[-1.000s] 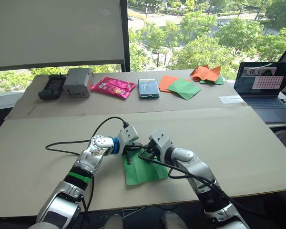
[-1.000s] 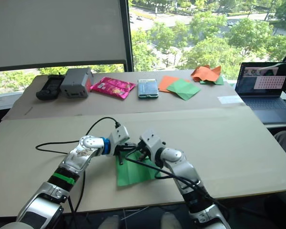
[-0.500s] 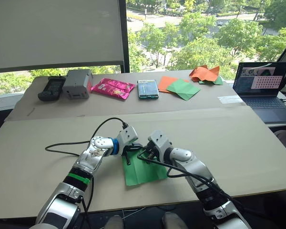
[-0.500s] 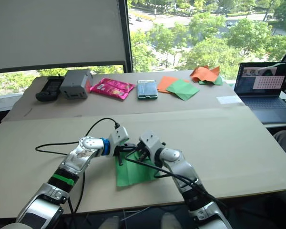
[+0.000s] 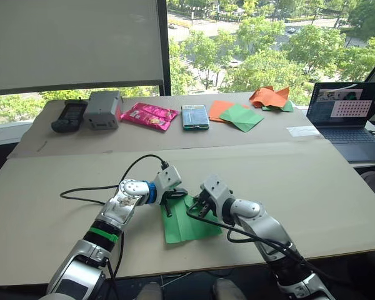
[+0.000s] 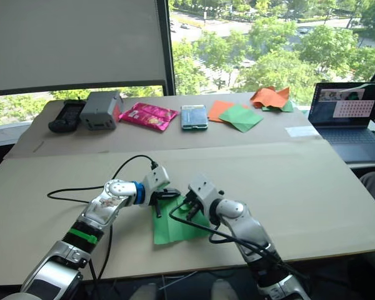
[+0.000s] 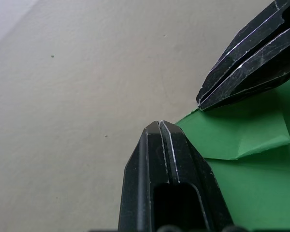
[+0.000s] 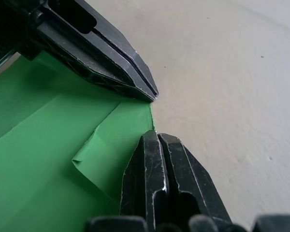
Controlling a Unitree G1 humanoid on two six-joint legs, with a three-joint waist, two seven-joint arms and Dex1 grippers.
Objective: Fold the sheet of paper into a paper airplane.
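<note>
Both grippers work the far edge of the sheet of paper, which lies flat on the near cardboard tabletop, partly folded, with a small flap turned over at its far corner. Step in hand looks like creasing that corner flap; to do it well, one tip should pin the paper edge while the other drags along the fold line, pressing flat and staying low so the thin sheet doesn't slide or buckle. Left gripper has its fingers pressed together with nothing between them, tip resting at the sheet's far edge. Right gripper likewise closed on nothing, tip down on the flap just beside the left one. Left arm reaches in from the left with elbow bent, wrist angled inward; right arm comes from the near right, forearm slanted toward the sheet. Far back on the table: pink packet, flat blue-grey case, spare orange and green sheets, laptop.
</note>
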